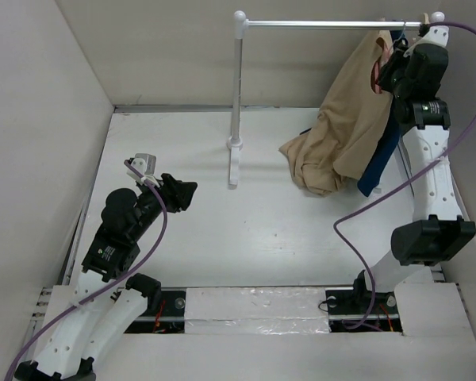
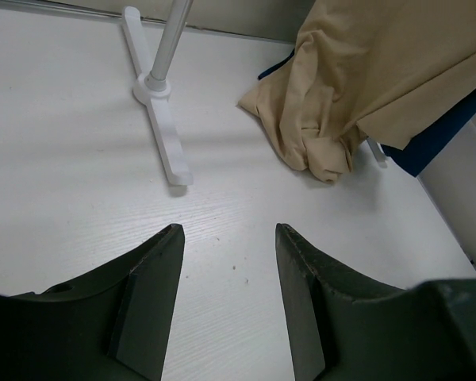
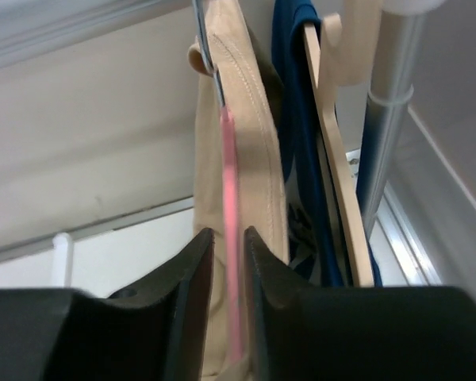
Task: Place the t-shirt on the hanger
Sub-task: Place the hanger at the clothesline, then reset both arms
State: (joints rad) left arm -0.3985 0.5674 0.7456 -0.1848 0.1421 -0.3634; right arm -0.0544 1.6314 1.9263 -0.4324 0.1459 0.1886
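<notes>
The tan t-shirt (image 1: 341,127) hangs from the right end of the rail, and its lower part lies bunched on the table (image 2: 317,135). In the right wrist view its collar (image 3: 258,143) drapes over the thin pink hanger (image 3: 229,175), whose metal hook rises above. My right gripper (image 3: 228,232) is up at the shirt's neck (image 1: 389,67). Its jaws stand narrowly apart around the pink bar, with a slim gap on the left side. My left gripper (image 2: 228,230) hovers open and empty over the table at the left (image 1: 186,193), far from the shirt.
A dark blue t-shirt (image 3: 297,119) on a light wooden hanger (image 3: 337,175) hangs just right of the tan one. The white rack has a rail (image 1: 325,25), a post (image 1: 237,87) and a foot (image 2: 165,135) on the table. Walls enclose the left, back and right.
</notes>
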